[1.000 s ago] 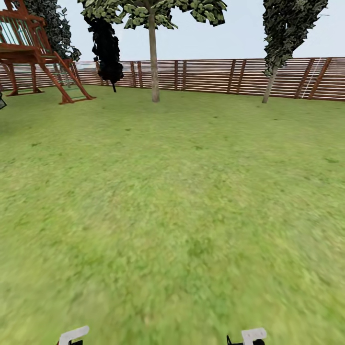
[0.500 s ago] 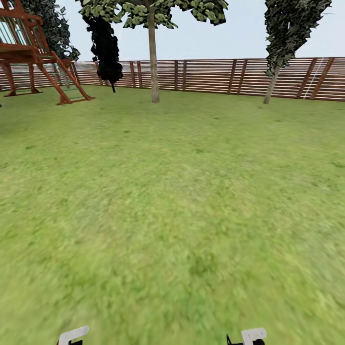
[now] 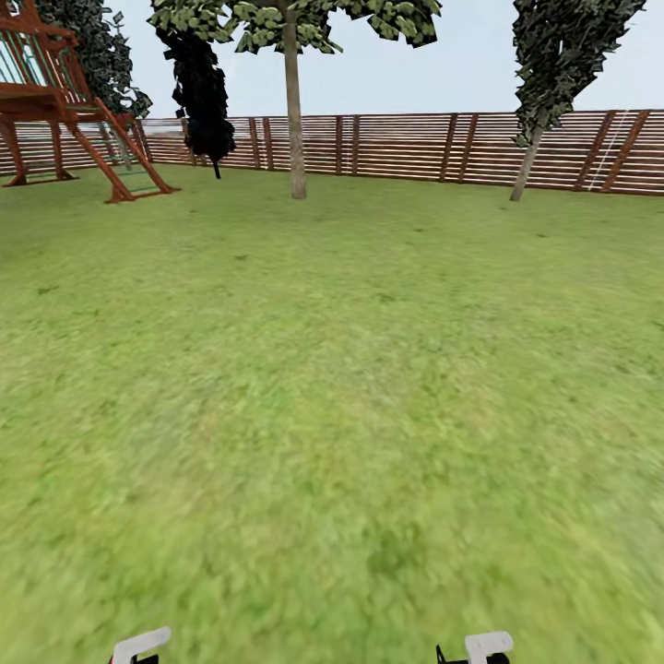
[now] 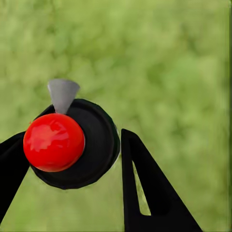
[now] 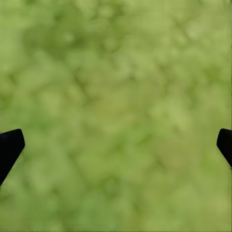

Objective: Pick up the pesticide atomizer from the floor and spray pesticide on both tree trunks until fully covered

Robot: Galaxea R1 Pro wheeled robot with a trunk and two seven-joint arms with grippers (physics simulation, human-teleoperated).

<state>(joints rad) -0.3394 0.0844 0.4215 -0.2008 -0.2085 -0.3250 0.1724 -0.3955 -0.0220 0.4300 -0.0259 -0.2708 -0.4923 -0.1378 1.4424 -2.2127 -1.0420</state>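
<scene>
The left gripper (image 4: 72,159) holds the pesticide atomizer with its round black body, red ball top and grey nozzle (image 4: 72,142); the right gripper (image 5: 116,145) hangs spread wide and empty over the blurry green lawn (image 3: 350,387). The hold looks off-centre, so a jolt could tip the bottle out. Compared with a second ago, the straight grey-beige tree trunk (image 3: 295,129) by the brown slatted fence (image 3: 415,148) sits about as far off, and the view has barely changed.

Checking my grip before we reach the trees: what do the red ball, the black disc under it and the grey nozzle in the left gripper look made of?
Red ball: glossy, plastic-like, with soft white highlights. Black disc: matte, dull and highlight-free, perhaps plastic or rubber. Grey nozzle: flat, satin-grey cone, plastic or metal; the render leaves it open. All sit between the left gripper's black fingers.
</scene>
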